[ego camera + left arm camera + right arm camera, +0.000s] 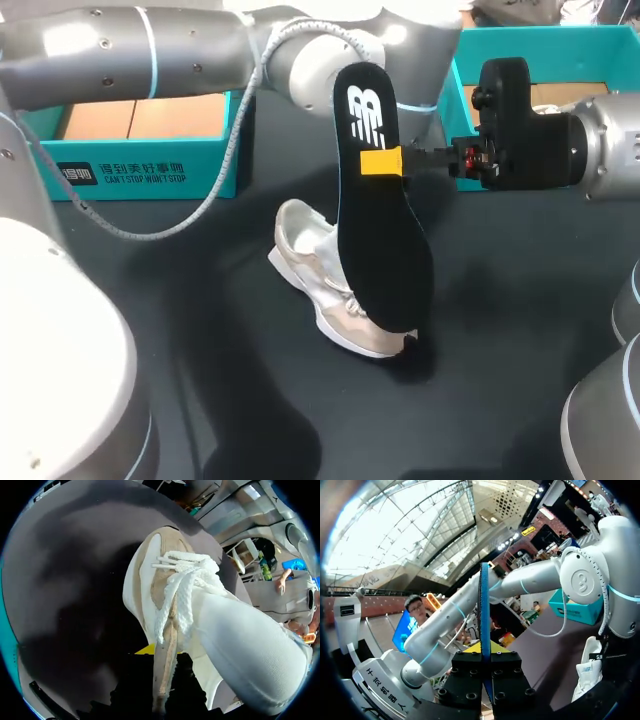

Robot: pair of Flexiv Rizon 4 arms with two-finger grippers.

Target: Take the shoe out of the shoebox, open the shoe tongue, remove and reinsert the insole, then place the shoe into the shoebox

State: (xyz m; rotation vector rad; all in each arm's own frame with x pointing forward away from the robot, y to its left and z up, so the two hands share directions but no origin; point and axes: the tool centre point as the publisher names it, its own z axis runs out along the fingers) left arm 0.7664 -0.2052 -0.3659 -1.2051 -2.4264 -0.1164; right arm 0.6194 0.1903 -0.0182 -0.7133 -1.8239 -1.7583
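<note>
Dark table (pixel 480 300) under everything, with a teal shoebox (pixel 150 165) at the far left and a second teal box (pixel 560 50) at the far right. Near the middle, down on the table and outside both boxes, a beige and white shoe (pixel 320 280), toe toward the near right, heel toward the far left. Just in front of it, a black insole (pixel 385 240) held upright, lower end overlapping the shoe's toe end, contact there impossible to tell. Right gripper (pixel 385 162) in from the right, jaws pressed onto the insole's upper half from both faces. From the right wrist, the insole (pixel 484 605) edge-on as a thin strip between the yellow tips of the right gripper (pixel 484 652), shoe (pixel 587 672) well off to one side. Left arm (pixel 150 50) in from the left along the far edge, wrist hidden behind the insole from above. Left gripper (pixel 162 662) close over the shoe (pixel 150 580), jaws pinching its side wall at the opening, white laces (pixel 185 580) bunched just ahead.
</note>
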